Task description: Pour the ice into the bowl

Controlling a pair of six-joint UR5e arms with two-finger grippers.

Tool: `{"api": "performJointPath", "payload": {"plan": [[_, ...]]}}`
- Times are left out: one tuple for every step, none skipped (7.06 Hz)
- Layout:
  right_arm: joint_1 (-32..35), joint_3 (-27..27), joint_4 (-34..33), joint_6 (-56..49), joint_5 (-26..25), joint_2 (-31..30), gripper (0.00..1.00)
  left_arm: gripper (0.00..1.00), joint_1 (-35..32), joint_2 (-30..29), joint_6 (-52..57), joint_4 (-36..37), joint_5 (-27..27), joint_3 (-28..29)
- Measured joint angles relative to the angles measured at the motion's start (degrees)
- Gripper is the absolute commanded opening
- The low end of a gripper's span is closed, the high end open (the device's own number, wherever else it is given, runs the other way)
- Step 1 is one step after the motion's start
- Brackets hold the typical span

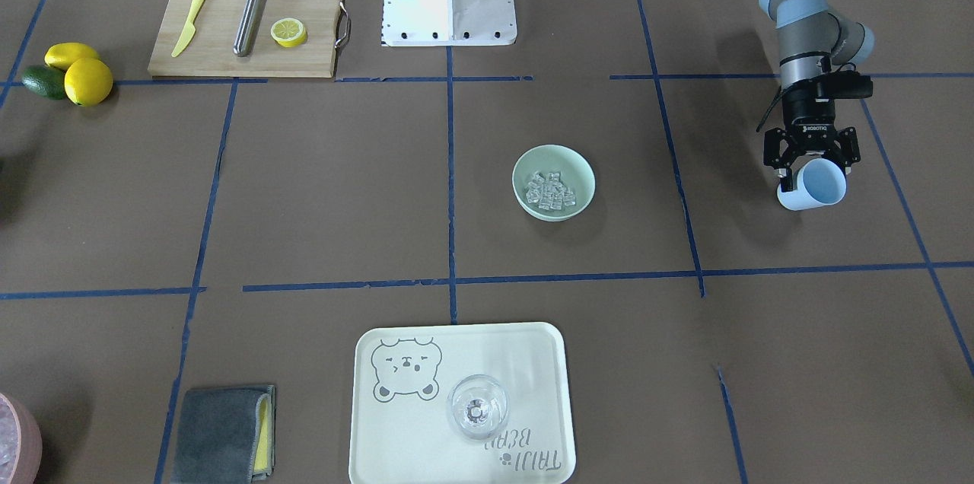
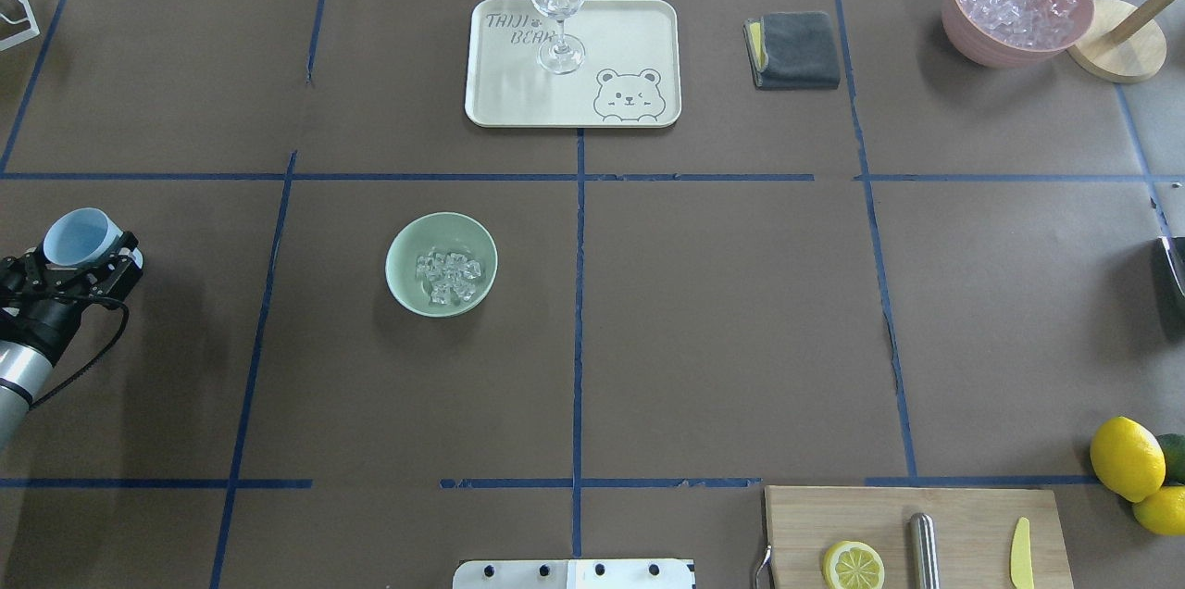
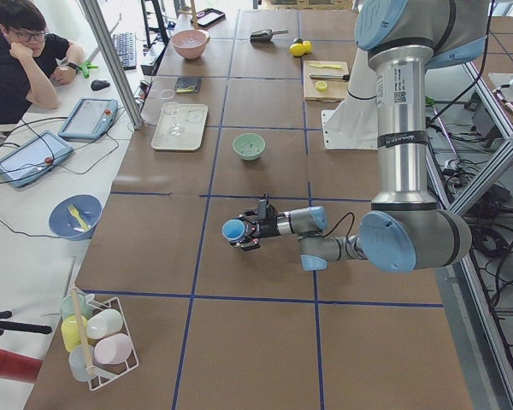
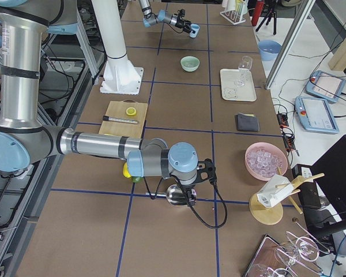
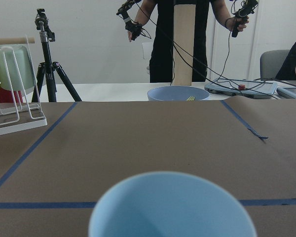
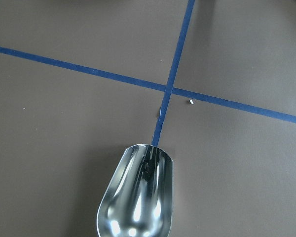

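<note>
Overhead exterior: ice (image 2: 450, 275) in bowl (image 2: 441, 264), left end effector (image 2: 81, 261) open around blue cup (image 2: 77, 237); right end effector's grip unclear.

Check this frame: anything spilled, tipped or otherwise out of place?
Nothing stands out. The clear ice cubes lie inside the pale mint-green bowl and the pink bowl, with none on the brown table paper. The left gripper is open around the upright light blue cup, apparently empty.

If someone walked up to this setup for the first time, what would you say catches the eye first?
Probably the pale green bowl near the middle of the table, with a heap of clear ice cubes in it. Next, the left gripper out to the side, open around a blue cup that is upright and looks empty. At the far edge, a wine glass stands on a cream bear tray.
</note>
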Motion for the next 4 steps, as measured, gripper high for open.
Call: {"api": "performJointPath", "payload": {"plan": [[0.0, 0.0, 0.0, 0.02, 0.0, -0.02, 1.0, 1.0, 0.01, 0.04, 0.06, -0.11, 0.2, -0.09], [0.0, 0.0, 0.0, 0.06, 0.0, -0.02, 1.0, 1.0, -0.02, 0.26, 0.16, -0.36, 0.48, -0.41], [-0.01, 0.0, 0.0, 0.08, 0.0, -0.02, 1.0, 1.0, -0.14, 1.02, 0.49, -0.66, 0.49, -1.45], [-0.05, 0.0, 0.0, 0.09, 0.0, -0.02, 1.0, 1.0, -0.3, 2.35, 2.87, -1.88, 0.25, -3.66]]}}
